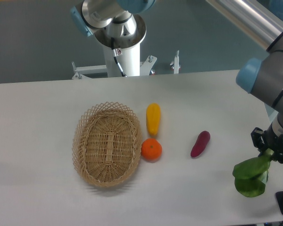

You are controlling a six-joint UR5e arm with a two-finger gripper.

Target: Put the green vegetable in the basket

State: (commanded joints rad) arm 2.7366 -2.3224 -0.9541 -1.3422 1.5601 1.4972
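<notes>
The green vegetable (251, 177), a bok choy with dark floppy leaves, hangs at the right side of the table, its stem end up between my gripper's fingers. My gripper (270, 151) is shut on that stem and holds the vegetable with its leaves just above or brushing the table; I cannot tell which. The basket (107, 143), an oval tan wicker one with a lattice rim, sits far to the left of the gripper and holds nothing.
A yellow oblong vegetable (153, 118) and an orange fruit (151, 149) lie just right of the basket. A purple-red oblong vegetable (200, 143) lies between them and my gripper. The arm's base column (122, 47) stands at the back edge.
</notes>
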